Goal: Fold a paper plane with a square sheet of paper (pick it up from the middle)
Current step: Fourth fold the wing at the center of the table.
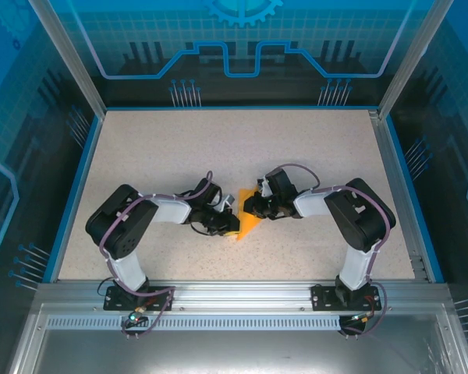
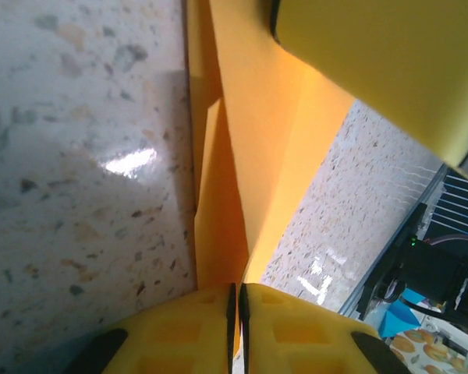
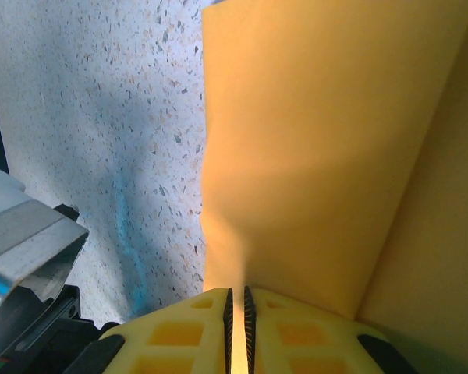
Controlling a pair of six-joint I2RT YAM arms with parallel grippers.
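The thin creased orange paper sheet (image 1: 250, 225), near the middle of the speckled table (image 1: 218, 148), is probably light, limp and easily torn. The left gripper (image 2: 236, 294) and right gripper (image 3: 235, 298) each pinch it. Hold along the stiffer creases.

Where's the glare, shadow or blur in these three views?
Left wrist: white glare patch on the table, left of the orange paper, and a grey shadow along the paper's left edge. Right wrist: bluish shadow streak on the table, with the paper lit unevenly. Top external: even light, no glare on the table.
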